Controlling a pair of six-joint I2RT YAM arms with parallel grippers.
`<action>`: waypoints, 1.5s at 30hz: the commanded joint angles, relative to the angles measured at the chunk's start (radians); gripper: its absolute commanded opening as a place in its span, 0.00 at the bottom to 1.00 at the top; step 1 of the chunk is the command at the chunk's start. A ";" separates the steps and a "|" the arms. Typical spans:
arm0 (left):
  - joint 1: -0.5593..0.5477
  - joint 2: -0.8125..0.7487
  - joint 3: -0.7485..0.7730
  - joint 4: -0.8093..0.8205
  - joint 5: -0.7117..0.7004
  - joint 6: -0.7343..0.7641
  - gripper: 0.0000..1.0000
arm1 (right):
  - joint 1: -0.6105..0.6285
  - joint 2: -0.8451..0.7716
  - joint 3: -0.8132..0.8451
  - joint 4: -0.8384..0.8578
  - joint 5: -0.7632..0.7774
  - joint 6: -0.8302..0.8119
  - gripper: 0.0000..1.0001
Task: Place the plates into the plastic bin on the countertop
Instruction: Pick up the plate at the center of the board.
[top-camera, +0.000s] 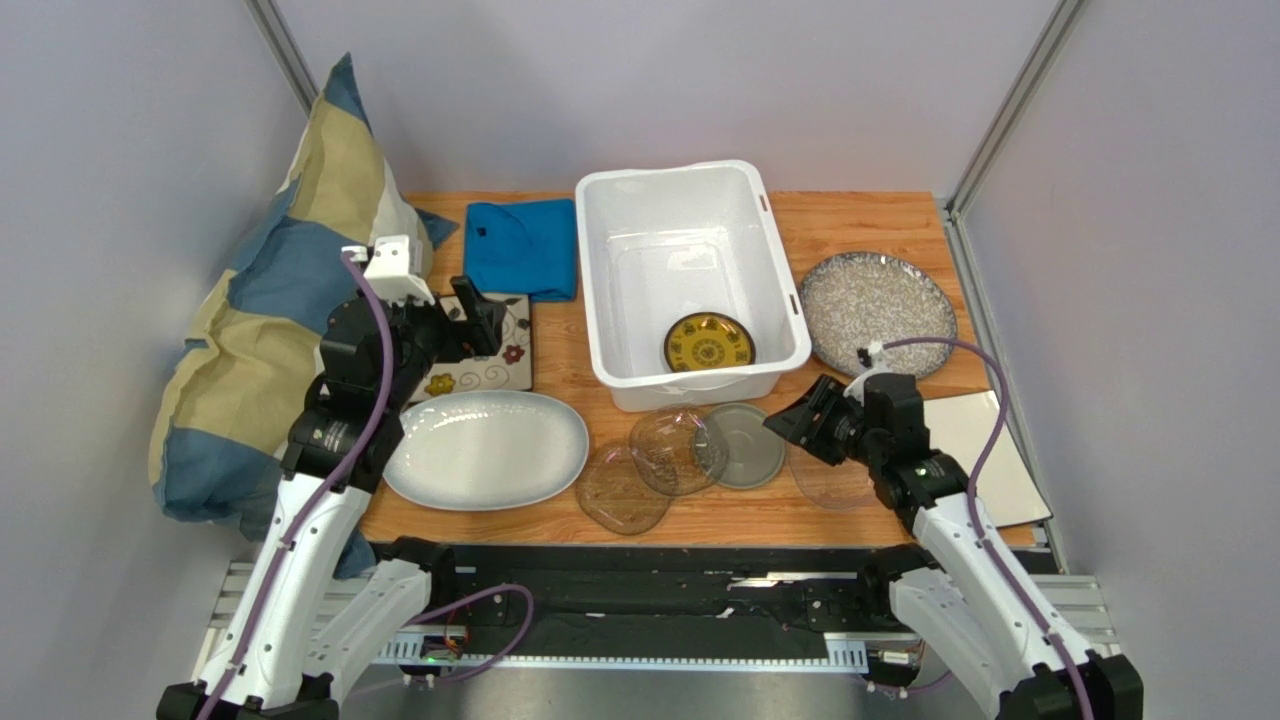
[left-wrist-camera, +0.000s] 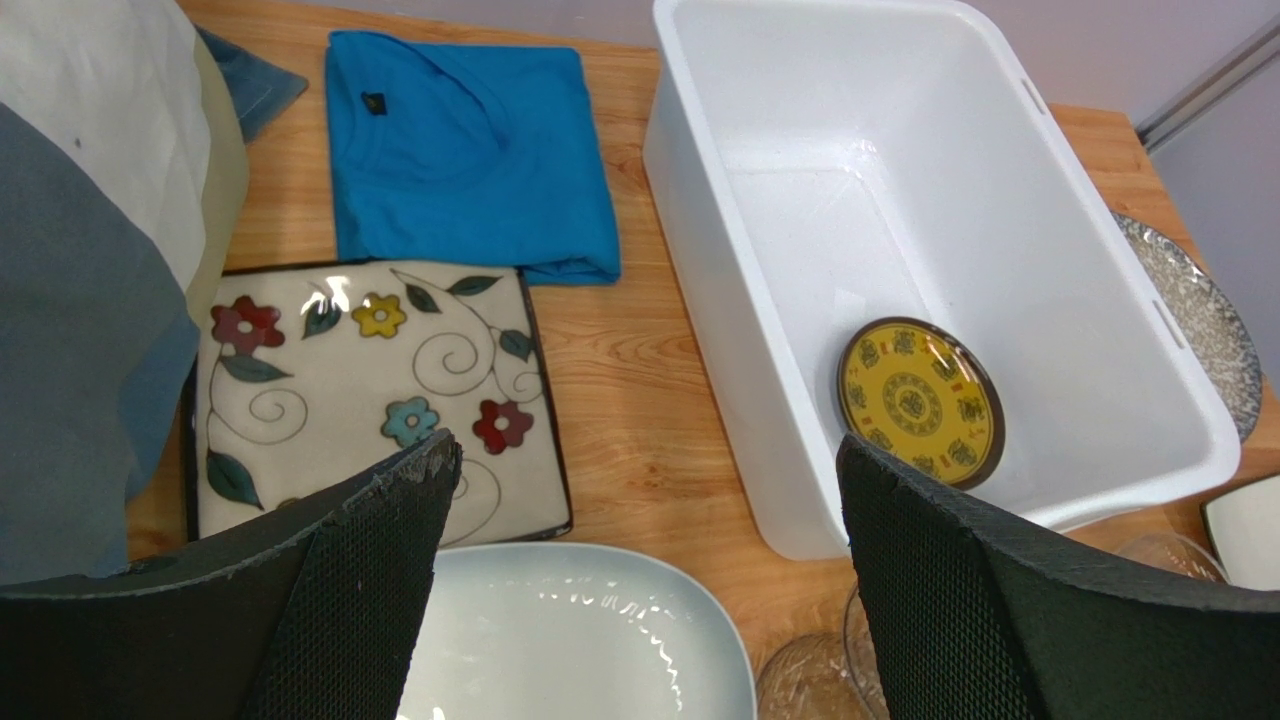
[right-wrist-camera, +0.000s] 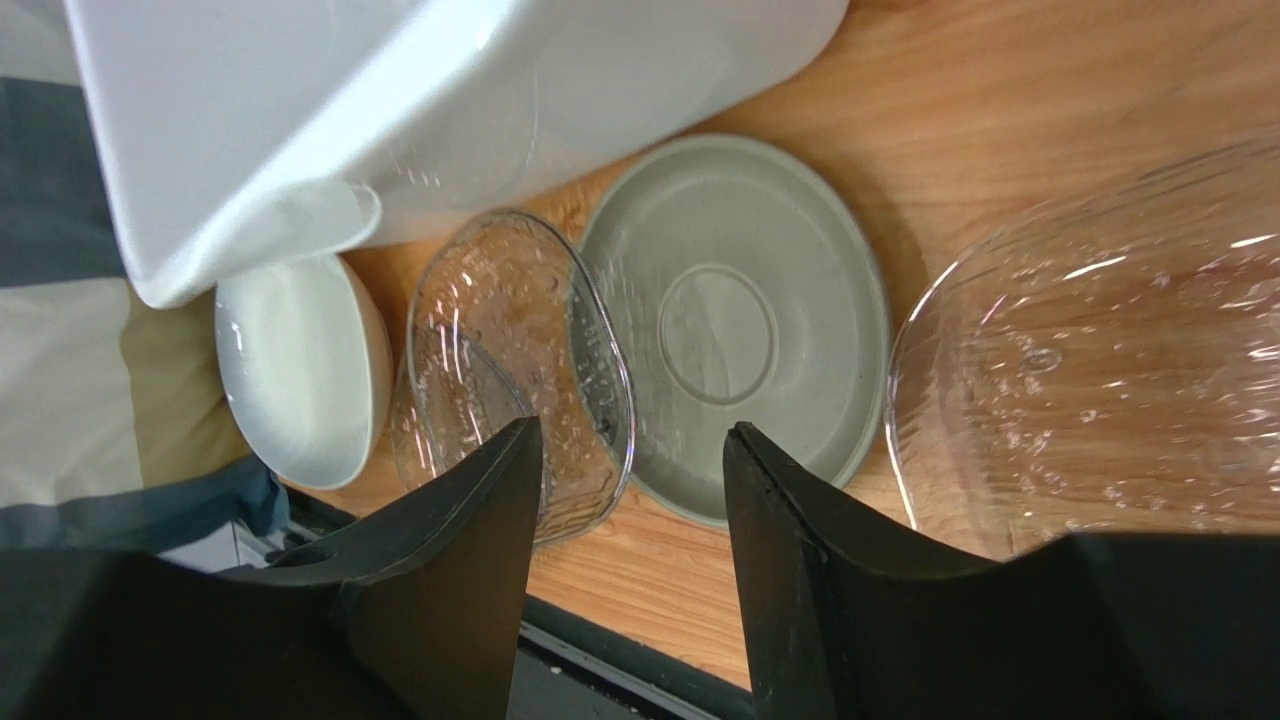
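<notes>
The left hand (left-wrist-camera: 646, 458) is black with mesh-patterned pads. Just ahead of it, the floral square plate (left-wrist-camera: 361, 390) is cream with red, yellow and blue flowers, green leaves and a dark rim. Beyond that the cloth (left-wrist-camera: 466, 150) is plain blue. The plastic bin (left-wrist-camera: 721, 300) is white; the 1 plate inside (left-wrist-camera: 920, 401) is yellow, dark-patterned and black-rimmed. Ahead of the black right hand (right-wrist-camera: 631, 438), a plain grey plate (right-wrist-camera: 751, 323) and a clear glass plate (right-wrist-camera: 519, 360) lie on the orange-brown wood-grain surface (right-wrist-camera: 1052, 105).

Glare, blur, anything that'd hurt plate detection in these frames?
Top external: sharp, evenly lit, but the clear glass plates barely stand out from the countertop. Left wrist: glare on the oval platter and bin floor. Right wrist: bright streaks across the large glass plate.
</notes>
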 joint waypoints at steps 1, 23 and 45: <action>-0.002 0.004 0.007 0.017 -0.002 -0.003 0.99 | 0.092 0.052 -0.028 0.125 0.055 0.029 0.52; -0.002 -0.001 0.008 0.015 -0.001 -0.007 0.99 | 0.305 0.440 -0.057 0.424 0.120 0.093 0.51; -0.002 -0.004 0.007 0.018 0.004 -0.008 0.99 | 0.351 0.355 -0.037 0.243 0.180 0.088 0.00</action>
